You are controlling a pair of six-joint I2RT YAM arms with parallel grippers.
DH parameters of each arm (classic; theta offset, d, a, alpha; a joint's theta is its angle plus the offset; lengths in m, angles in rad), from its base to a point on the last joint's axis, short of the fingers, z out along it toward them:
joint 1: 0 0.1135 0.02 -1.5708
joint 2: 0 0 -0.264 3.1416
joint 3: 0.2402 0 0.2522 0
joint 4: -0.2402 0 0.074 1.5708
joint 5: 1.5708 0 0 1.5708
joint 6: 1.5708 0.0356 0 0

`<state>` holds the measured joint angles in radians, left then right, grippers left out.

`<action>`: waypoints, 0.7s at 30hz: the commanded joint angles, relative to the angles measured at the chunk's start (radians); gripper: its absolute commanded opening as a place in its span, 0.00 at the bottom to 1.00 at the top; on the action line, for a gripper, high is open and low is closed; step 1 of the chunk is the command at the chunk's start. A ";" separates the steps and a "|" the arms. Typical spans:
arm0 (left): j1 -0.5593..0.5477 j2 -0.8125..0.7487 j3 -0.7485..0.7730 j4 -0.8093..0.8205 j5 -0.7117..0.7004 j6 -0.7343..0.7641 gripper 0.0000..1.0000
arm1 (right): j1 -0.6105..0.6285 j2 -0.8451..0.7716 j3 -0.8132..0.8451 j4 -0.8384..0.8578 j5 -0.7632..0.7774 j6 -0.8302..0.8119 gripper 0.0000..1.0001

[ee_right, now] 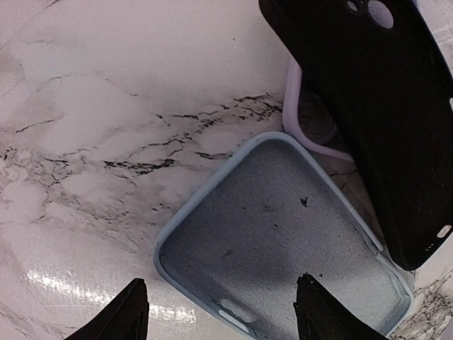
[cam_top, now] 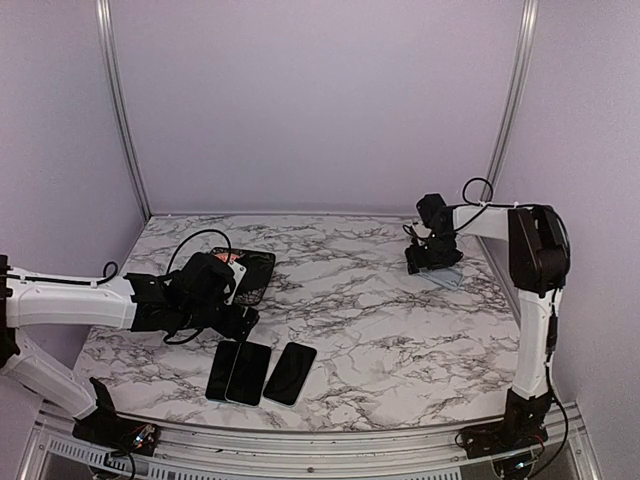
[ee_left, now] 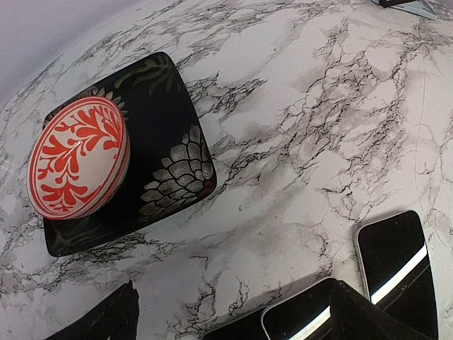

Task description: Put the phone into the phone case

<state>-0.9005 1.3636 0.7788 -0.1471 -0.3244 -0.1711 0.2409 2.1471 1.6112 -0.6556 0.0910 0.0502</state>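
Three black phones [cam_top: 262, 372] lie side by side, screens up, near the front of the marble table; all three show in the left wrist view [ee_left: 398, 265]. My left gripper [cam_top: 238, 322] is open and empty just above and behind them, its fingertips [ee_left: 106, 319] spread wide. A light blue phone case [ee_right: 283, 241] lies open side up at the back right, beside a black case [ee_right: 375, 106] and a lilac case edge [ee_right: 291, 106]. My right gripper [cam_top: 432, 262] is open over the blue case, with one fingertip [ee_right: 134, 312] over the marble beside it.
A black floral-patterned square plate [ee_left: 166, 156] with a red and white patterned oval object [ee_left: 78, 156] on it sits at the left, behind my left gripper. Purple walls enclose the table on three sides.
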 commanded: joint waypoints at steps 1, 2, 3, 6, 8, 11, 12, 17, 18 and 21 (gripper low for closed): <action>-0.005 0.026 0.039 -0.024 -0.027 0.031 0.94 | -0.030 0.018 0.018 -0.004 -0.077 -0.027 0.66; -0.005 0.029 0.040 -0.023 -0.028 0.035 0.94 | -0.029 0.018 0.014 -0.004 -0.123 -0.038 0.60; -0.005 0.031 0.039 -0.023 -0.031 0.039 0.94 | -0.029 0.017 0.007 -0.001 -0.159 -0.046 0.56; -0.005 0.038 0.037 -0.025 -0.055 0.047 0.95 | -0.028 0.002 -0.039 0.015 -0.278 -0.122 0.47; -0.005 0.039 0.036 -0.026 -0.062 0.052 0.95 | -0.024 -0.024 -0.081 0.031 -0.349 -0.152 0.35; -0.005 0.037 0.036 -0.023 -0.058 0.051 0.95 | -0.007 -0.068 -0.152 0.058 -0.408 -0.185 0.21; -0.005 0.038 0.036 -0.023 -0.058 0.052 0.95 | 0.003 -0.082 -0.173 0.067 -0.421 -0.193 0.17; -0.005 0.040 0.037 -0.023 -0.059 0.055 0.95 | 0.069 -0.128 -0.230 0.063 -0.433 -0.208 0.00; -0.005 0.038 0.038 -0.023 -0.058 0.054 0.95 | 0.089 -0.141 -0.235 0.048 -0.439 -0.215 0.00; -0.005 0.030 0.031 -0.022 -0.068 0.052 0.95 | 0.208 -0.202 -0.268 0.017 -0.514 -0.281 0.00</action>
<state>-0.9005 1.3945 0.7902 -0.1493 -0.3683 -0.1261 0.3073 2.0186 1.3762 -0.5640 -0.2951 -0.1497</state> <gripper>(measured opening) 0.951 0.007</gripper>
